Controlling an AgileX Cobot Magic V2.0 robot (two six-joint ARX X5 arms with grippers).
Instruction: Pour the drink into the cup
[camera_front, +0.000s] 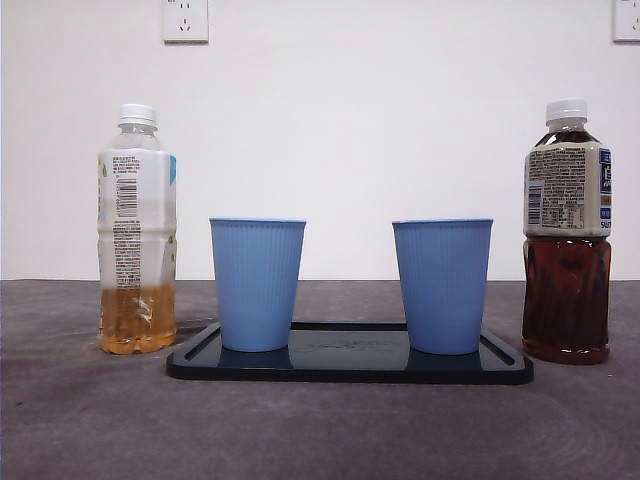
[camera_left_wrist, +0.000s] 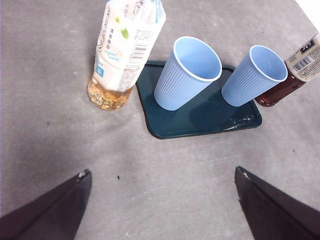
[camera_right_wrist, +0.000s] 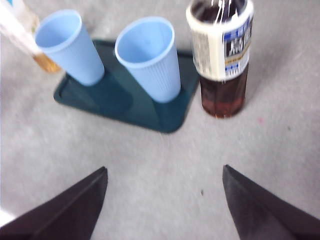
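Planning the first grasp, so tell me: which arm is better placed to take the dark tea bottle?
Right. The dark brown tea bottle with white cap stands just ahead of the open right pincer; for the left pincer it lies beyond the dark tray.

I saw two blue ribbed cups (camera_front: 257, 284) (camera_front: 442, 286) upright and empty on the dark tray (camera_front: 350, 365) — a pale-tea bottle (camera_front: 137, 230) and a dark-tea bottle (camera_front: 567, 232) flanked it, both capped.
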